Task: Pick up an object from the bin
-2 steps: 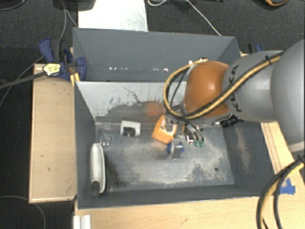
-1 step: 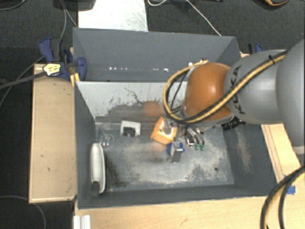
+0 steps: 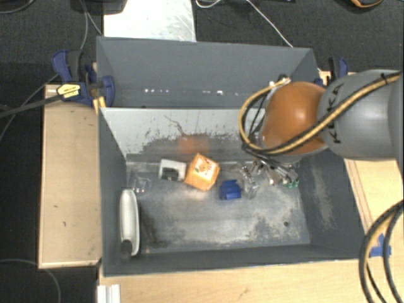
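My gripper [image 3: 252, 183] hangs low over the bin floor, right of centre, under the orange wrist cover. Its metal fingers point down just right of a small blue block [image 3: 230, 190], close to it or touching it. An orange box with a printed face [image 3: 202, 172] lies tilted to the left of the blue block. Further left sits a small grey and white piece [image 3: 170, 170]. Nothing shows between the fingers.
A long white and grey tool [image 3: 129, 221] lies along the bin's left wall. A small clear plastic piece [image 3: 140, 184] rests near its top end. The arm and its cables cover the bin's right rear part.
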Robot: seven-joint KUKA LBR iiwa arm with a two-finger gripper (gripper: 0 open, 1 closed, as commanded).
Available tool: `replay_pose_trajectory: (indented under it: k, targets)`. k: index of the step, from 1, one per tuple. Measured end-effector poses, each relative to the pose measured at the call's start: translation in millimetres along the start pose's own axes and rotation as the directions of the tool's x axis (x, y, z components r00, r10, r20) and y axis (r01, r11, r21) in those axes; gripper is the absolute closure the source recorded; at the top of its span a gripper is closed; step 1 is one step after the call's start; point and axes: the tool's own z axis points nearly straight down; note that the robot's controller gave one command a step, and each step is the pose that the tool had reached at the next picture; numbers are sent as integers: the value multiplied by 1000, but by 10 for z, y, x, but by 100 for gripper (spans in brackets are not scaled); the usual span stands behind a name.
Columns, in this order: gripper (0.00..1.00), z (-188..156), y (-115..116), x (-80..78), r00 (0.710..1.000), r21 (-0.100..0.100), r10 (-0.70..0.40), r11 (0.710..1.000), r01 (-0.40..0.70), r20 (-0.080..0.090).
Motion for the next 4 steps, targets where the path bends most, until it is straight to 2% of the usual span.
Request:
replay_pose_trajectory:
  k: [1,2,3,4]
  targets:
    - [100,1,1,1,1000,0,2,1000,-2,0]
    - [100,-649,42,32,1000,4,-25,1000,25,11]
    - [0,-960,15,-149,999,0,-38,999,38,3]
    - [0,-960,14,-148,999,0,-36,999,36,3]
